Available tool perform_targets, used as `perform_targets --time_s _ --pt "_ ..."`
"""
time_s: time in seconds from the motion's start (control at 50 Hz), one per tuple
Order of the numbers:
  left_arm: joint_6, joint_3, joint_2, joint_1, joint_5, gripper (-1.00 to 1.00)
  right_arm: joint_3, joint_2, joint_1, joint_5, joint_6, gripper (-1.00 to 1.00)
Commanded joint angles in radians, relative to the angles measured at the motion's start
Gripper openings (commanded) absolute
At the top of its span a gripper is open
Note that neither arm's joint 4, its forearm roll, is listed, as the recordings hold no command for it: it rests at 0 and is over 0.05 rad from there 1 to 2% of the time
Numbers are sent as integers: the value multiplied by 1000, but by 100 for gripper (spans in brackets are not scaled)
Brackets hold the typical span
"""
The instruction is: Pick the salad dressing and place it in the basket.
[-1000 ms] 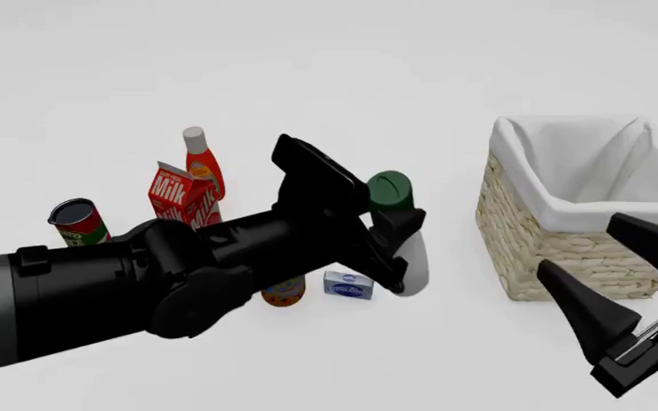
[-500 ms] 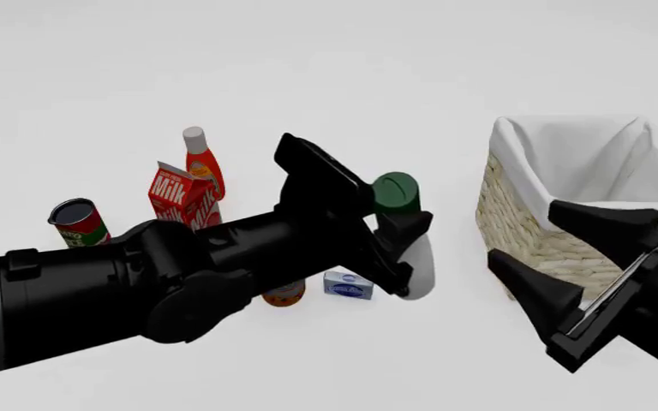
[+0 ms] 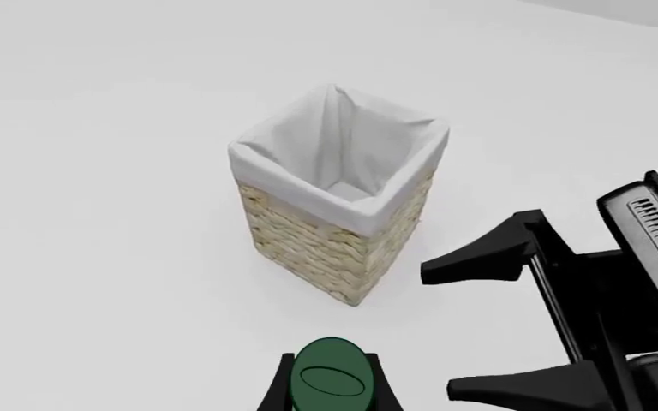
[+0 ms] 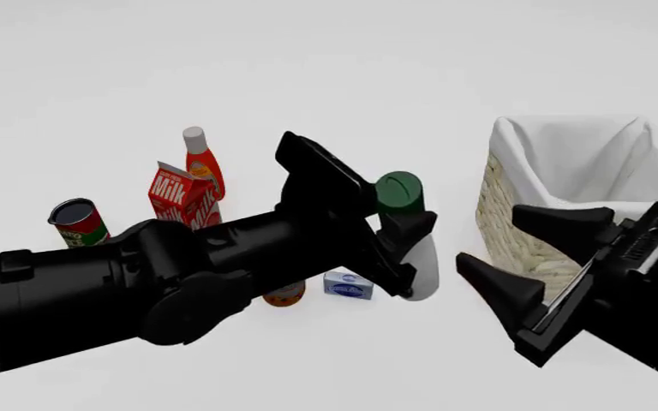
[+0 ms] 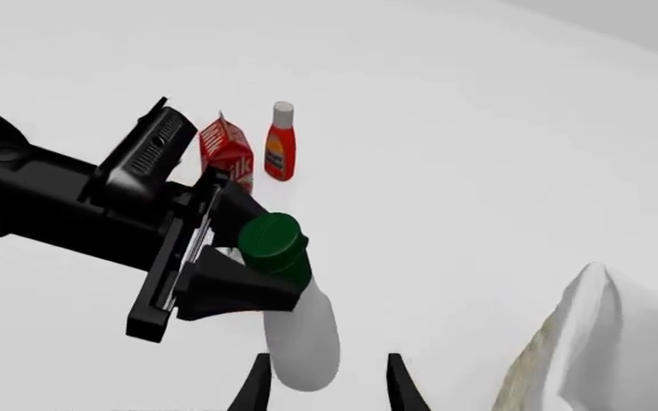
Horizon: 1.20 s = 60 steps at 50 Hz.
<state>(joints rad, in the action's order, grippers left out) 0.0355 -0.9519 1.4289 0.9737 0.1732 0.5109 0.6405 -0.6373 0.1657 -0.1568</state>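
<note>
From the left wrist, the left gripper [image 3: 331, 396] had its jaws closed on the neck of the salad dressing [image 3: 331, 385], just under the green cap, with the basket [image 3: 335, 193] ahead, presumably to keep the target in sight. In the front view, the bottle [image 4: 418, 257] stood upright in that grip near the middle of the bench, beside the small blue box [image 4: 349, 285] and short of the basket [image 4: 523, 231], while the right gripper [image 4: 510, 261] moved in towards the bottle with jaws spread wide. From the right wrist, those open fingers [image 5: 251, 390] flanked the bottle's white body [image 5: 302, 338], seemingly lined up for a handover towards the basket's side.
</note>
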Motion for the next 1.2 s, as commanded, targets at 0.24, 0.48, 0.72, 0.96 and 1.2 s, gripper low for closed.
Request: perform_targets --time_s 0.24,0.48,0.72,0.96,1.2 --pt "-14 -6 -9 11 1 -100 4 55 -50 -21 18 100" --pt "-13 -3 -9 14 5 -100 8 76 -70 -33 13 100" --pt "-14 -1 -19 25 0 -100 5 104 -83 -55 13 100" --pt "-14 5 -36 33 -4 -100 -3 128 -74 -70 5 100" --pt "-17 6 -52 40 -12 -100 -17 158 -75 -94 7 100"
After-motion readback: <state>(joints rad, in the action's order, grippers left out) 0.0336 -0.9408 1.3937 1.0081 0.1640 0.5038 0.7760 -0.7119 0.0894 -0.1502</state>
